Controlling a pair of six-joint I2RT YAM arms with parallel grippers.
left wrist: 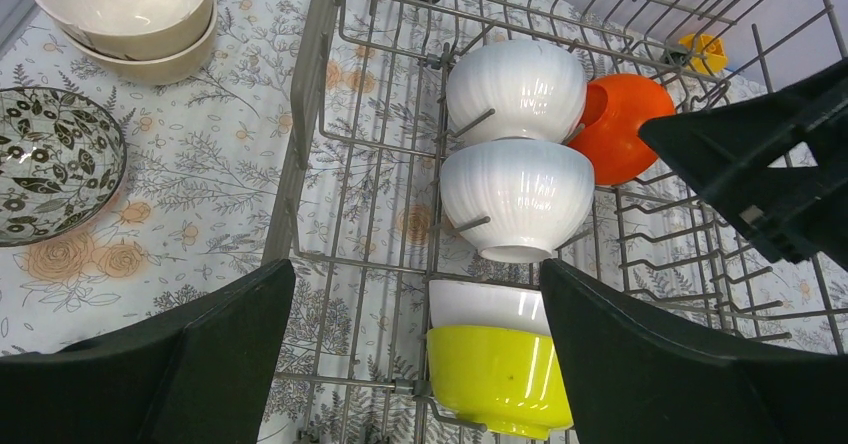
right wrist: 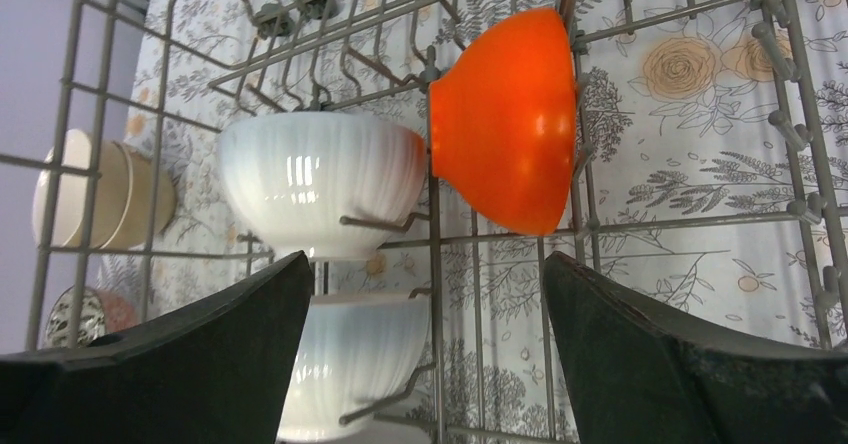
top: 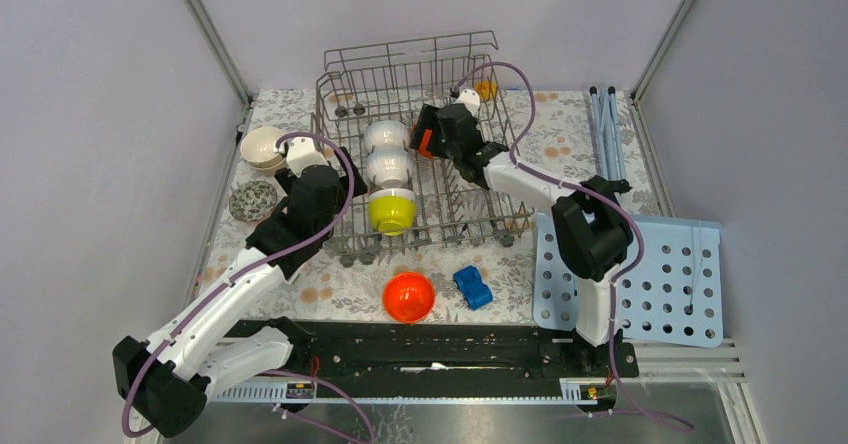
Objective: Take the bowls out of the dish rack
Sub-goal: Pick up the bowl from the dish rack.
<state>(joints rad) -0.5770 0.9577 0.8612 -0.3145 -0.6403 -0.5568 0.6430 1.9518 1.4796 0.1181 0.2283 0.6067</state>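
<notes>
Left gripper (left wrist: 415, 274): spread wide, gripping nothing, hovering at the left flank of the dish rack (top: 400, 64), looking straight down the row of bowls.
Right gripper (right wrist: 428, 264): gaping too, empty, hanging inside the rack just short of the orange bowl (right wrist: 505, 124).
In the rack: white bowls (left wrist: 515, 89), two, one behind the other on the tines. Yellow-green bowl (left wrist: 495, 374) at the near end with another white one tucked against it. Orange bowl up on edge beside the rear white one, touching or very nearly.
Already out: cream bowls (top: 263, 148) stacked and a patterned bowl (top: 252, 202) left of the rack. Second orange bowl (top: 409, 296) in front, beside a blue toy car (top: 473, 287).
Stage: most likely lining up on the racked orange bowl; roughly half unloaded.
Risk, tines: may trap a wire together with the rim on closing, then drag the whole rack up on the lift.
Risk, neighbour: could shove the rear white bowl off its tines when squeezing into that narrow gap.
Risk, slip: glossy curved wall, thin rim. With too shallow a pinch, liable to slide out and clatter back.
Risk, arms: both close together over one row, apt to collide if sent in at once.
Risk, cable: purple cable (top: 500, 65) arching above the rack's far corner, ready to hook on a wire.
</notes>
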